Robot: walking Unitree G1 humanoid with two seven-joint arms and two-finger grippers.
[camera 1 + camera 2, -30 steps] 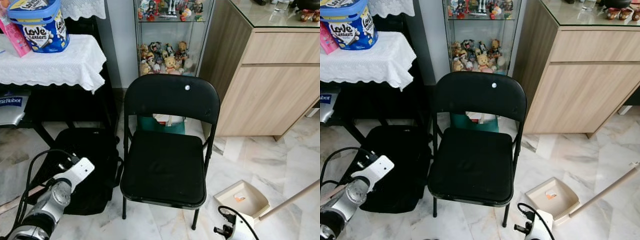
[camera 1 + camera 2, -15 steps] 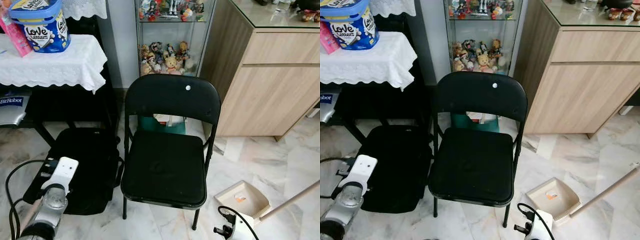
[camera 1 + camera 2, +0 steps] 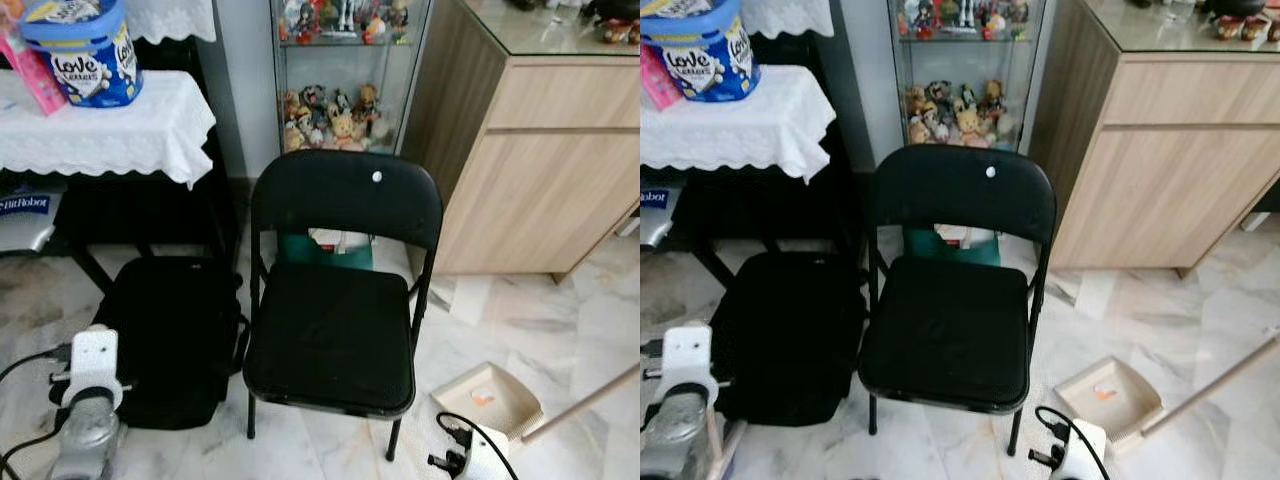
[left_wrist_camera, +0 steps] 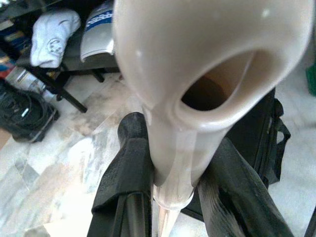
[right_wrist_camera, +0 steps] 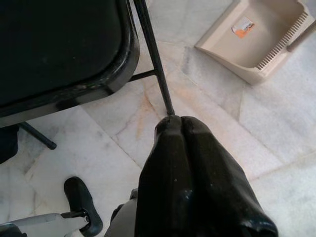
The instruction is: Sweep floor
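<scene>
Left wrist view: beige broom handle [image 4: 177, 148] clamped between left claw [image 4: 182, 197] fingers.

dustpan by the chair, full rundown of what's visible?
The dustpan is beige plastic, lying flat on the marble floor by the black chair's front leg. It has raised walls, a comb-toothed edge, and an orange label inside. A long beige handle angles away from it. Neither gripper touches it.

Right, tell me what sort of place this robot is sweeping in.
Most likely a lived-in home, perhaps a living or dining area: a glass display cabinet of small figurines, a black folding chair on a marble-tiled floor, and a white lace tablecloth on a side table.
</scene>
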